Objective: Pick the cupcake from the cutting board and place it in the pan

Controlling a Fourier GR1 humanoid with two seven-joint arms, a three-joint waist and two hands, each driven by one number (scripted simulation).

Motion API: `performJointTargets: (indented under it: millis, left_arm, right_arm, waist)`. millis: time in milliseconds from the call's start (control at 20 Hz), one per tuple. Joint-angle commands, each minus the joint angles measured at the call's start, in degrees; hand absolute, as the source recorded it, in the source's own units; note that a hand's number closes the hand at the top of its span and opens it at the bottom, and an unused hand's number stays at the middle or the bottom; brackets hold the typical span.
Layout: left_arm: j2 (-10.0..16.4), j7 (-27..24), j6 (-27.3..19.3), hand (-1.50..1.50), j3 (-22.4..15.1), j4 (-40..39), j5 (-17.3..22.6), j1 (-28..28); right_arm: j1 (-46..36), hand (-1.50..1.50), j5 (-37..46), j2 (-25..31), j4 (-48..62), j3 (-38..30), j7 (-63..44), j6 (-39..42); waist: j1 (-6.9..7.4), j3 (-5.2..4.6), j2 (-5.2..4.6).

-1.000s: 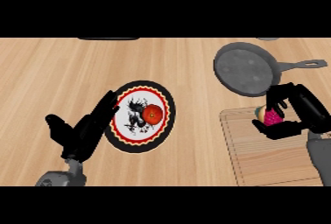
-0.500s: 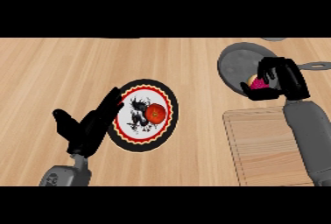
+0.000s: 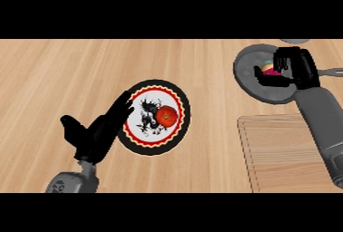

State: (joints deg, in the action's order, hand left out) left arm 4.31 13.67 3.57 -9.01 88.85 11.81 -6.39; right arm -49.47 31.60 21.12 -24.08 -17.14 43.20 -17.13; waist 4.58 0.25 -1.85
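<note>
One cupcake shows, pink with a pale top. The right hand holds it, fingers and thumb curled round it so that only part of it peeks out on the hand's left side. Hand and cupcake are over the single grey pan at the upper right of the wooden counter, inside the pan's round rim. From this steep angle I cannot tell whether the cupcake's base touches the pan's floor or hangs just above it. The pan's handle points toward the right edge, partly covered by the right wrist.

One cutting board lies near the pan, at the lower right, and the grey right forearm crosses its right side.

One round plate sits near the middle of the counter, well apart from the pan. It has a black rim, a red and yellow scalloped ring and a white centre with a black design, and a red tomato lies on it.

The left hand is at the lower left, open with straight fingers and holding nothing. Its fingertips overlap the plate's left edge.
</note>
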Motion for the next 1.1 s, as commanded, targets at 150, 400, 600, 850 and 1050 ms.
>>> performJointTargets:
  millis: [150, 400, 600, 850, 1050]
  left_arm:
    - [-0.4, -0.1, 1.0, 0.0, -1.4, 1.5, 0.0, -0.3]
    - [-0.5, 1.0, 0.6, 0.0, -1.5, 1.3, -0.3, -0.7]
    - [0.3, 2.0, 0.7, 0.0, -0.5, 1.0, 0.0, -2.1]
    - [-0.4, -0.6, 0.7, 0.0, -0.8, -0.4, -0.9, -1.4]
    - [-0.8, 0.1, 0.6, 0.0, -0.5, -0.2, -0.1, -1.9]
  right_arm:
    - [-3.3, -1.5, 7.9, 5.3, 11.1, 4.3, -6.8, -2.2]
    - [-5.2, -1.5, 9.2, 3.4, 15.3, 5.5, -7.2, 0.1]
    - [-6.3, -1.5, 3.7, 3.0, 15.7, 0.5, -3.5, 5.8]
    - [-8.7, -1.5, -5.1, 3.8, 15.9, -7.7, -0.2, 15.5]
    - [-7.3, -1.5, -7.0, 6.4, 18.3, -9.5, -0.3, 22.6]
  waist:
    - [2.49, -0.13, -1.01]
    - [2.54, 0.07, -0.9]
    - [2.46, 0.28, -1.23]
    - [2.01, 0.3, -1.34]
    - [1.91, 0.27, -1.5]
